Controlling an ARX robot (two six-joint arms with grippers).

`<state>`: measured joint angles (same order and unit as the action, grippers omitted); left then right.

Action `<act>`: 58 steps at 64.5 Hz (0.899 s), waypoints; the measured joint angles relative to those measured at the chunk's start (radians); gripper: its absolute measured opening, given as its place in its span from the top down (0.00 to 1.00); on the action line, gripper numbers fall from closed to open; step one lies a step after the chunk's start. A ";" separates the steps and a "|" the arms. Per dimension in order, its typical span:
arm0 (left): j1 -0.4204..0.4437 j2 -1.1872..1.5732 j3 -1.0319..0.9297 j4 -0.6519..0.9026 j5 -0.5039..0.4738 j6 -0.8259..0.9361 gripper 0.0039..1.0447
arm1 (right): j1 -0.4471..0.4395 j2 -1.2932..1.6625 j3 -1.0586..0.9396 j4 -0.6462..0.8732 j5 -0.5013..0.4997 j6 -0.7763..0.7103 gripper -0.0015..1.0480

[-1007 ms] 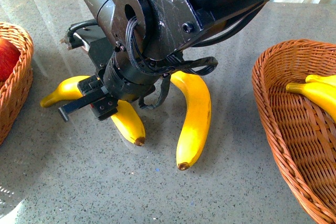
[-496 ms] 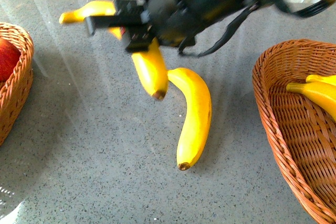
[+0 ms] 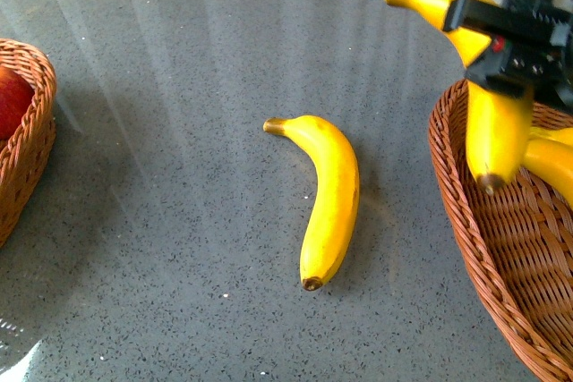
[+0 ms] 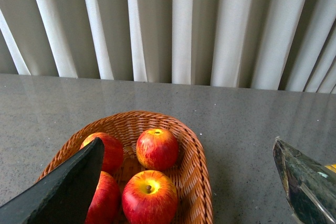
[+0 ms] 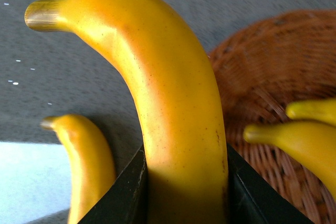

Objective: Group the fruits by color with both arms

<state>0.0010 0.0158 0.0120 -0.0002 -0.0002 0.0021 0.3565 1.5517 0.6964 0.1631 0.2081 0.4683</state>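
The step in hand looks like the delivery of a yellow fruit. The right hand (image 3: 512, 38) is clamped around the middle of the held banana (image 3: 495, 123). This fruit hangs steeply tilted in the air, its brown lower tip above the inner wall of the right basket (image 3: 501, 266) and its stem end reaching out past the rim, over the desk (image 3: 179, 221). The right wrist view confirms the grip, with both black jaws pressed against the peel.

The next move, as I judge it, calls for shifting a little further over the basket, lowering, and then letting go. That way the fruit settles inside rather than tipping over the rim. The two bananas (image 3: 548, 160) lying in there leave room on the near side.

After that, one loose banana (image 3: 329, 199) is left to fetch. It lies alone in the middle of the desk, well apart from both baskets, with its stem end away from the robot.

The left hand (image 4: 187, 145) is idle, its fingers spread wide with nothing between them, hovering on the near side of the left basket (image 4: 198, 179). That basket holds four red apples (image 4: 157, 148), one partly hidden behind a finger, so the red side seems finished
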 joint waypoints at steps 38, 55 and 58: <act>0.000 0.000 0.000 0.000 0.000 0.000 0.09 | -0.018 -0.025 -0.182 0.000 0.063 0.132 0.72; 0.000 0.000 0.000 0.000 0.000 0.000 0.09 | -0.028 -0.024 -0.206 0.010 0.068 0.146 0.73; 0.000 0.000 0.000 0.000 0.000 0.000 0.09 | -0.030 -0.024 -0.210 0.010 0.072 0.149 0.73</act>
<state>0.0010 0.0158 0.0120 -0.0002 -0.0002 0.0021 0.3264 1.5272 0.4862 0.1726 0.2806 0.6170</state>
